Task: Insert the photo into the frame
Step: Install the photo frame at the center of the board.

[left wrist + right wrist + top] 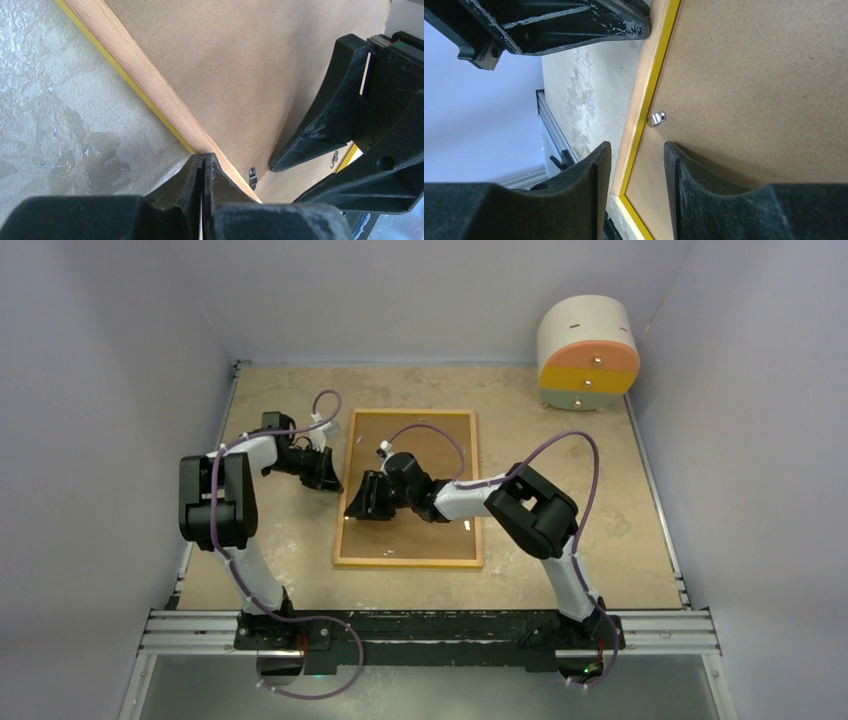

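The frame (408, 561) lies face down mid-table, light wood back up, with a brown backing board (425, 445) filling it. The photo is hidden. My left gripper (328, 478) is shut. In the left wrist view its tips (203, 156) rest at the frame's left wooden rail (145, 75). My right gripper (358, 502) is open. In the right wrist view it (636, 147) straddles that rail (640, 100), one finger outside the frame and one over the backing board (764, 90). A small metal clip (656, 118) sits at the yellow inner edge.
A round white, yellow and orange drawer unit (588, 350) stands at the back right corner. Pale walls close in the table on three sides. A metal rail (430, 630) with the arm bases runs along the near edge.
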Controlling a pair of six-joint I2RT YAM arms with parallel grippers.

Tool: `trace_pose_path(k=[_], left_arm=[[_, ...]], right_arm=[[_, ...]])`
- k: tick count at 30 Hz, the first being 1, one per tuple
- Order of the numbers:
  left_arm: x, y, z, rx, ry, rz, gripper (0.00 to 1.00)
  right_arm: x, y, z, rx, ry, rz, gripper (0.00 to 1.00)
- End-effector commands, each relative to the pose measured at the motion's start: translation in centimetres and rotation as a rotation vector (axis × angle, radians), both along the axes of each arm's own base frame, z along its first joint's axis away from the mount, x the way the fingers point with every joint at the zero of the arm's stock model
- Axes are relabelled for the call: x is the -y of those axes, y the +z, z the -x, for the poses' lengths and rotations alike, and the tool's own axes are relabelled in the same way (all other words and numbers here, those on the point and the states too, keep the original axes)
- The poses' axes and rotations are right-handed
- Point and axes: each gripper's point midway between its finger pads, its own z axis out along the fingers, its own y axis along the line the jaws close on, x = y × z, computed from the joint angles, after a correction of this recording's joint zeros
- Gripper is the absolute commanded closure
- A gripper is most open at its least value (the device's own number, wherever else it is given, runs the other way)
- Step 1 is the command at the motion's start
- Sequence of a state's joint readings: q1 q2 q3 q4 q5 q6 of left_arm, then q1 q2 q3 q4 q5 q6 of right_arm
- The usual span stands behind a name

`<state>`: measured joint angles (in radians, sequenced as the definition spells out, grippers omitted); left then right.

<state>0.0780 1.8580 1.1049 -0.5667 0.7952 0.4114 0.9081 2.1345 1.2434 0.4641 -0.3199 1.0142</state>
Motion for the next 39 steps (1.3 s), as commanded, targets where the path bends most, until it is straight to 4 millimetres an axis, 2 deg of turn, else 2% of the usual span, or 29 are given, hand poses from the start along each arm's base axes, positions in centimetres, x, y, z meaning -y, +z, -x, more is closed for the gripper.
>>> trace_pose_path(k=[1, 6, 11, 25, 39], left_arm=[[-0.4, -2.1, 1.0, -0.018, -0.032, -0.069, 1.00], [-0.5, -2.3, 1.2, -0.024, -0.030, -0.074, 1.00], [-0.6, -2.5, 1.2, -0.027, -0.021, -0.081, 1.00], [-0.6, -2.3, 1.0, -0.024, -0.009, -0.085, 1.00], [-0.7, -2.4, 1.5, -0.026, -0.020, -0.086, 1.00]], right_arm=[[0.1, -0.3, 0.3, 0.001, -0.019, 0.032, 0.54], [-0.6, -0.9, 0.3, -0.020, -0.003, 0.030, 0.55], [-0.9, -1.4, 0.5, -0.037, -0.002, 0.024, 0.61], [-0.7, -2.1, -1.9, -0.007, -0.111, 0.104, 0.69], [-1.3, -1.8, -2.7, 0.012, -0.134, 0.079, 0.71]])
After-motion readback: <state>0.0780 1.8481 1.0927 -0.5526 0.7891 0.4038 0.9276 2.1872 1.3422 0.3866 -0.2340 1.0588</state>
